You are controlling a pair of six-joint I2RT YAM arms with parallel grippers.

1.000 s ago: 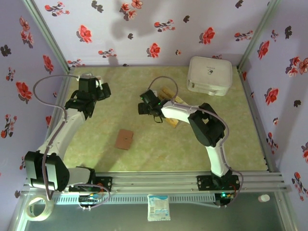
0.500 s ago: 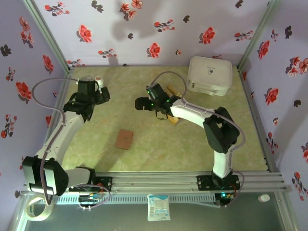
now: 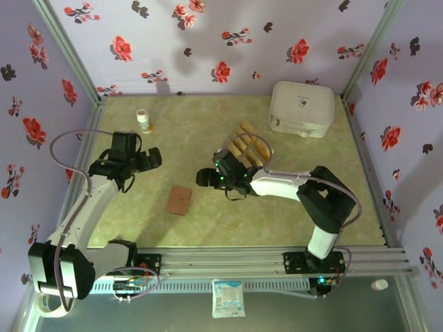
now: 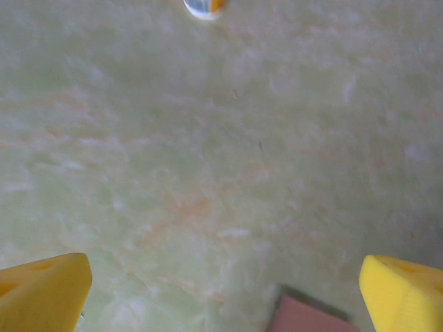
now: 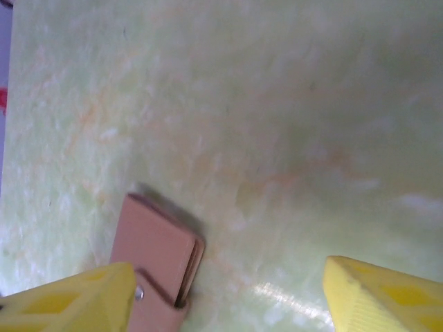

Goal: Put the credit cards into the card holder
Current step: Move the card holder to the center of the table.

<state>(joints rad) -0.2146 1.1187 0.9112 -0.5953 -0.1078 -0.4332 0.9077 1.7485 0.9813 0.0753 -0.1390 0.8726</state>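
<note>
The card holder (image 3: 181,200) is a closed reddish-brown wallet lying flat on the green table, left of centre. A tan wooden slotted rack lies behind the right arm. My right gripper (image 3: 203,178) hovers just right of and behind the holder. In the right wrist view, it (image 5: 228,297) is open, and the card holder (image 5: 156,256) lies beside its left finger (image 5: 69,297) with its snap flap facing me. My left gripper (image 3: 149,159) is open to the holder's far left. In the left wrist view, a corner of the card holder (image 4: 311,318) shows between the left gripper's fingertips (image 4: 221,304).
A big white rounded box (image 3: 301,108) sits at the back right corner. A small white bottle with an orange label (image 3: 144,120) stands at the back left, and the bottle (image 4: 204,5) also sits at the top edge of the left wrist view. Flowered walls close in three sides.
Both arms have swung toward the near side. The right gripper left the rack and moved over next to the card holder. The left gripper pulled back, uncovering the bottle.
</note>
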